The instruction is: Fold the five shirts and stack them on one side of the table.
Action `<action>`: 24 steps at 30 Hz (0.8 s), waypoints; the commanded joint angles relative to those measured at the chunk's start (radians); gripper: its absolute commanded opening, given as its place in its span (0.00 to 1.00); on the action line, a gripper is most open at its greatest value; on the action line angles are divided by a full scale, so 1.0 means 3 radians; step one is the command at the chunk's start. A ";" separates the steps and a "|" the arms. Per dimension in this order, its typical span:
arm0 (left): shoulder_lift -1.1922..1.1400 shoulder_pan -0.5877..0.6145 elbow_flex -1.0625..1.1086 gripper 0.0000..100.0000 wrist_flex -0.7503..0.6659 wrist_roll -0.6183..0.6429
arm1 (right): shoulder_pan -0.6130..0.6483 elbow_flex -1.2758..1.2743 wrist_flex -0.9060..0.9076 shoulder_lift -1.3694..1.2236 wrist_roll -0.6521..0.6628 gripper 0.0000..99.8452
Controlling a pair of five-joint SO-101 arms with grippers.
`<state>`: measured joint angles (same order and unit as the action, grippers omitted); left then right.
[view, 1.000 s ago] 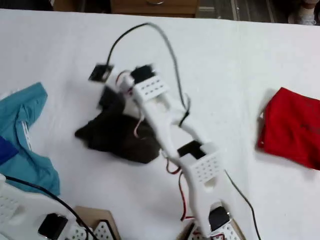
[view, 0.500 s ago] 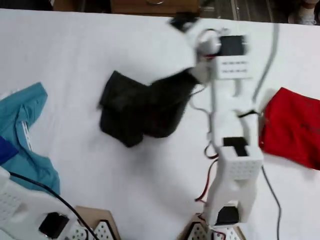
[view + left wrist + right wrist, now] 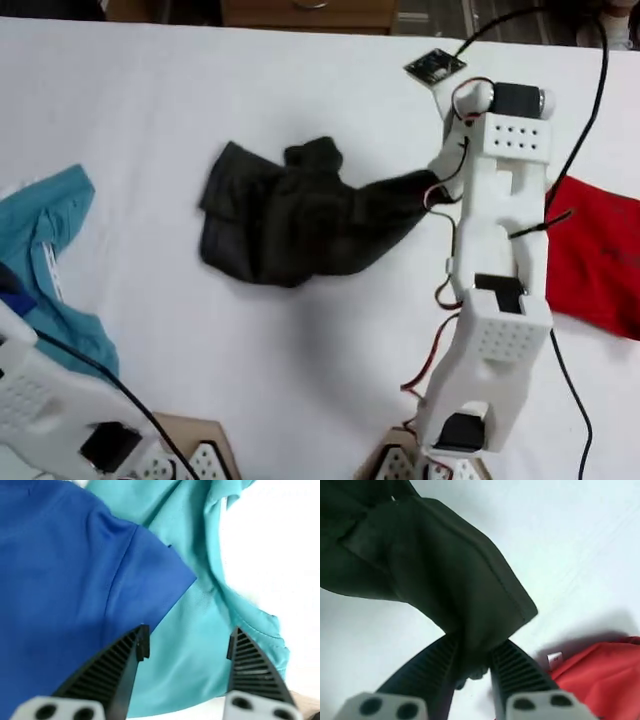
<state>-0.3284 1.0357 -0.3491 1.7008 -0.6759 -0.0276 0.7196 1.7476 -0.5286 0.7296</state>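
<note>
The right gripper (image 3: pixel 472 652) is clamped on one edge of the black shirt (image 3: pixel 290 220), which lies crumpled in the middle of the table (image 3: pixel 150 90), one end drawn out toward the red shirt (image 3: pixel 595 255). I'd pull low and steady, since this limp, soft cloth bunches easily. The left gripper (image 3: pixel 187 642) hangs with jaws apart over the smooth blue shirt (image 3: pixel 65 580) and the teal shirt (image 3: pixel 200 620).

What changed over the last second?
The right gripper, clamped on the black shirt, swung rightward across the table, dragging the shirt toward the red shirt. The teal shirt and red shirt stayed put.
</note>
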 commanded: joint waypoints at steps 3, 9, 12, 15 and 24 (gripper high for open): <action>0.0015 -0.0031 0.0043 0.27 -0.0020 0.0005 | 0.0391 0.0010 0.0049 0.0304 -0.0363 0.21; 0.0015 -0.0036 0.0381 0.27 -0.0225 0.0000 | 0.1240 0.0036 0.0043 0.0299 -0.0476 0.28; 0.0020 -0.0031 0.0494 0.27 -0.0292 0.0000 | 0.1639 -0.0107 -0.0013 0.0217 -0.0476 0.28; 0.0020 -0.0020 0.0524 0.27 -0.0292 -0.0010 | 0.1864 -0.0271 -0.0120 0.0059 -0.0476 0.28; 0.0031 0.0082 0.0504 0.27 -0.0286 -0.0020 | 0.1967 -0.0419 -0.0468 -0.0586 -0.0455 0.28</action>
<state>-0.3284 1.0480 -0.1926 1.6210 -0.6759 0.5646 0.5877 1.6218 -0.6836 0.5946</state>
